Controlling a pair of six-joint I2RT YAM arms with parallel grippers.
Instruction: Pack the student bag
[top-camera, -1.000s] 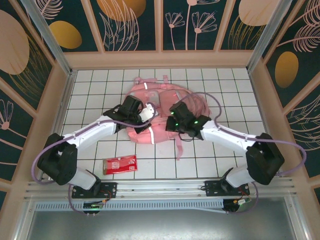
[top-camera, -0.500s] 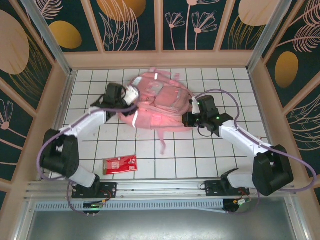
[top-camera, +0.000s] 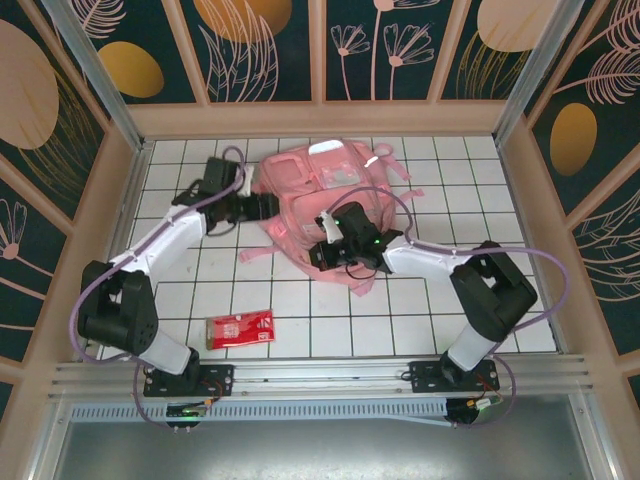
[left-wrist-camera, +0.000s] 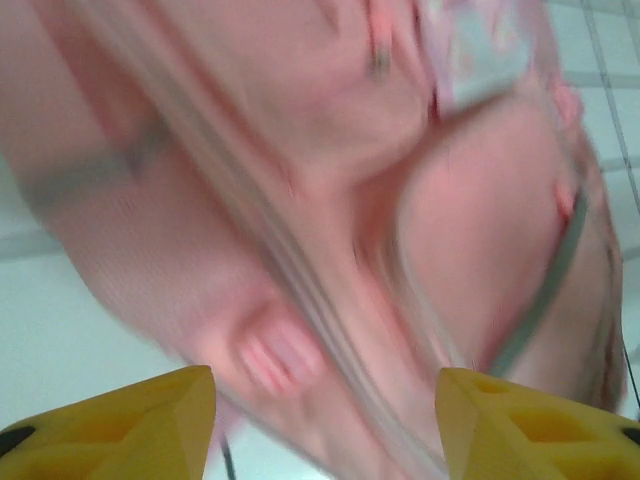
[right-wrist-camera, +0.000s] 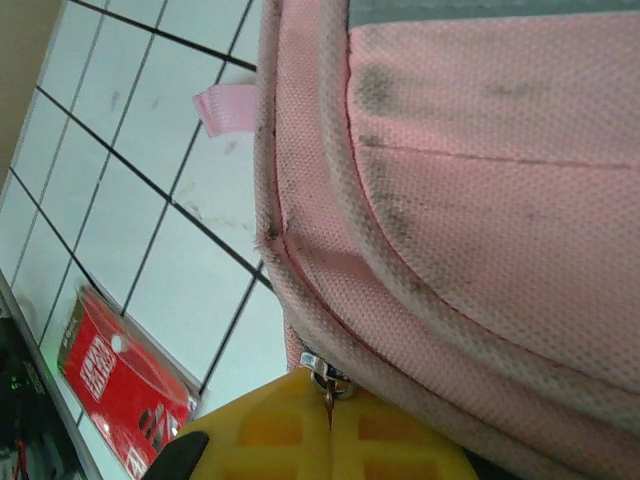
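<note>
With left tool (left-wrist-camera: 325, 425) released just short of bag (left-wrist-camera: 300, 200) and right tool (right-wrist-camera: 328, 410) clenched on zip pull (right-wrist-camera: 322, 370), unanchored bag may drag along, or pull may slip free.

No word can be read anywhere. The red packet (top-camera: 240, 328), lying well apart from the bag (top-camera: 325, 195) on its near left side, bears white print, too small and blurred to make out in the top and right wrist views.

White arm links (top-camera: 165, 235), black joints (top-camera: 118, 315), lilac cables (top-camera: 97, 283), yellow claw fingers (left-wrist-camera: 120, 420).
</note>
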